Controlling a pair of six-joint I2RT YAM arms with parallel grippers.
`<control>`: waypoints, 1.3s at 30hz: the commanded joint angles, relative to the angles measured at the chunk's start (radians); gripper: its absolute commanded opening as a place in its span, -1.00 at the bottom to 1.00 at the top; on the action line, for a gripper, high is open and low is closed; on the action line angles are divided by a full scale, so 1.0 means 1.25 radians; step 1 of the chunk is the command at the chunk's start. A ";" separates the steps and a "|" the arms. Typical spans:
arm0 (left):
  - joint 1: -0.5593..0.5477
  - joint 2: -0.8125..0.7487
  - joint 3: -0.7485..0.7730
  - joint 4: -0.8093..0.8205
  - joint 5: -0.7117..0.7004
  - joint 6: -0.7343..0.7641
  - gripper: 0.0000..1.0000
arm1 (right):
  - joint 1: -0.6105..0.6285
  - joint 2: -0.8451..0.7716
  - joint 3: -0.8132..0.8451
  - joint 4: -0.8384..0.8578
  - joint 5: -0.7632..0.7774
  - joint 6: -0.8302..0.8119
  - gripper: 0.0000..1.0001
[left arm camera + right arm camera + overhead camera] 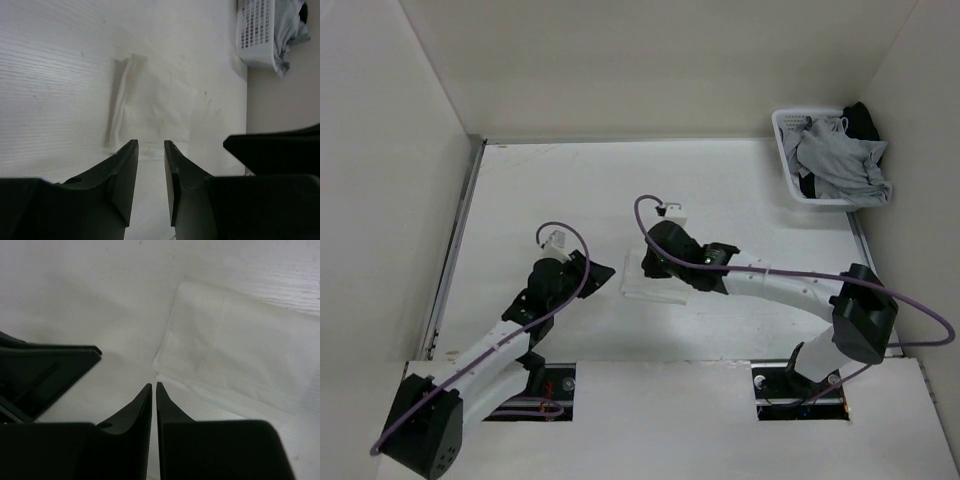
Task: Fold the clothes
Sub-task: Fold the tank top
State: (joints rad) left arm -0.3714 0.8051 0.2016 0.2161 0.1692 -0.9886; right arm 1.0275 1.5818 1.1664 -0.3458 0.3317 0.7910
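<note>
Clothes (235, 350), a single white top, lie on the table (550, 190) as a small flat rectangle with layered edges showing along one side. Judging by that compact shape, the folding looks essentially done. At most a last press or some squaring of the edges may be left, and neither can be confirmed as needed from these views. The left gripper (150, 142) has its fingers spread with a clear gap and nothing between them. The folded stack sits just ahead of its tips, apparently not touching them. The right gripper (153, 385) has its fingers parted by only a thin slit, and they pinch nothing. The nearest corner of the stack lies just beyond its tips and off to their right. Neither arm holds the fabric, so it appears to rest free on the table. The two grippers face the stack from opposite sides and stand near each other, so any further move inward by one risks crowding the other. Well beyond the fingers, at the far corner, stands a white basket (785, 150) holding a grey garment (835, 160) and a black garment (865, 120). All of these are well apart from the stack and block nothing.
</note>
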 commanded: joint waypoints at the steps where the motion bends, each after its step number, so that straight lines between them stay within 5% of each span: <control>1: -0.104 0.058 0.069 0.096 -0.090 0.019 -0.51 | -0.060 -0.037 -0.090 0.163 -0.069 -0.013 -0.93; 7: -0.218 0.171 0.106 0.124 -0.186 0.032 -0.72 | -0.097 -0.120 -0.249 0.379 -0.128 -0.057 -1.00; 14: -0.106 0.027 0.069 -0.014 -0.259 0.139 -0.36 | -0.192 -0.353 -0.491 0.488 -0.024 -0.090 -0.89; 24: 0.061 0.038 0.153 -0.162 -0.306 0.203 -0.09 | -0.543 -0.518 -0.554 0.485 -0.040 -0.074 -0.07; 39: 0.063 0.150 0.193 -0.126 -0.307 0.193 -0.10 | -0.556 -0.521 -0.666 0.572 0.007 -0.023 -0.03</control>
State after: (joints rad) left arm -0.2832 0.9756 0.3992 -0.0010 -0.2066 -0.7574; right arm 0.3332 0.9241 0.3214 0.2951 0.3191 0.7540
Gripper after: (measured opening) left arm 0.450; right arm 0.484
